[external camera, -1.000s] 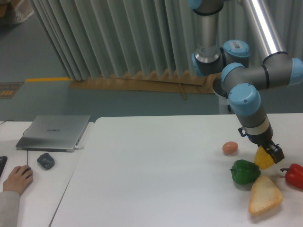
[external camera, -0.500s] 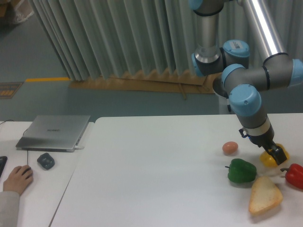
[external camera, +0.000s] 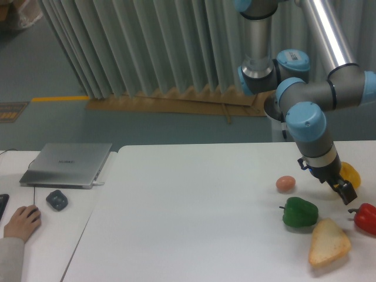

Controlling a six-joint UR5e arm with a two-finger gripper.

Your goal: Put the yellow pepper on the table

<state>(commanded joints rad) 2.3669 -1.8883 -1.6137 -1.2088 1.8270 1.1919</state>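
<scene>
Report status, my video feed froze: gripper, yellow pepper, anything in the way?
Gripper well above the table, state unclear. Glossy yellow bell pepper right behind it. Red pepper and green pepper close by.

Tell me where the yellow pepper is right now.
The yellow pepper is at the table's far right, just behind the gripper, above the red pepper and right of the egg.

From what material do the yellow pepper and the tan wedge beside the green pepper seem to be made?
The yellow pepper looks like glossy plastic or a real waxy skin: smooth, bright, evenly coloured. The picture cannot settle which. The tan wedge looks matte and soft-edged, perhaps foam or plastic shaped like bread; no shine shows on it.
</scene>
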